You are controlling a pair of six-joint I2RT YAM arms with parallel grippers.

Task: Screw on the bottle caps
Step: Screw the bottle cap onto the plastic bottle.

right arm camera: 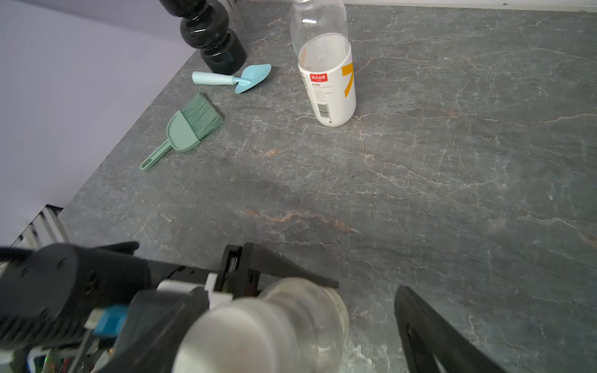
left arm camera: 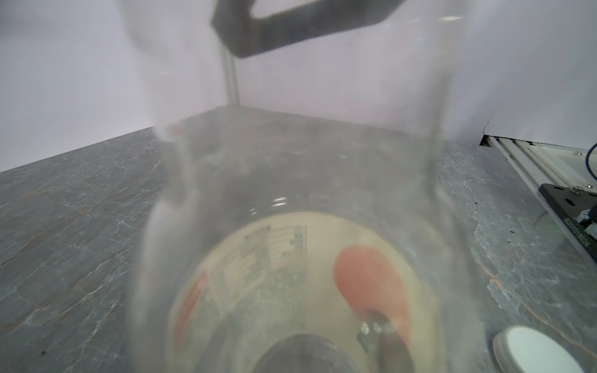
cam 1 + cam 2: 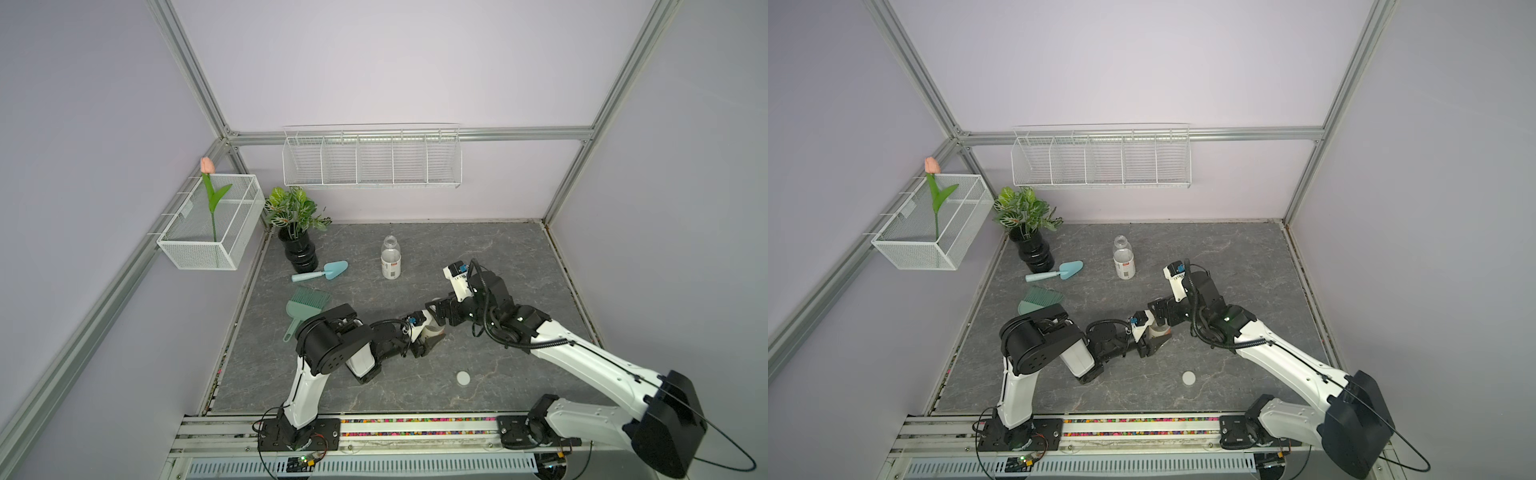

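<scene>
My left gripper (image 3: 430, 338) is shut on a clear bottle with an orange-marked label (image 3: 435, 331) near the table's middle; this bottle fills the left wrist view (image 2: 290, 258). A whitish cap (image 1: 232, 336) appears to sit on its neck, blurred. My right gripper (image 3: 436, 309) hangs over that neck, open, its fingers (image 1: 429, 332) apart on either side of the cap without touching it. A second bottle (image 3: 390, 258) with a white label stands uncapped farther back, seen in both top views (image 3: 1124, 258) and the right wrist view (image 1: 328, 77). A loose white cap (image 3: 463, 377) lies flat toward the front.
A black ribbed vase with a plant (image 3: 300, 249) stands at the back left. In front of it lie a light-blue trowel (image 3: 322, 272) and a green brush (image 3: 305, 309). White wire baskets (image 3: 372, 160) hang on the back and left walls.
</scene>
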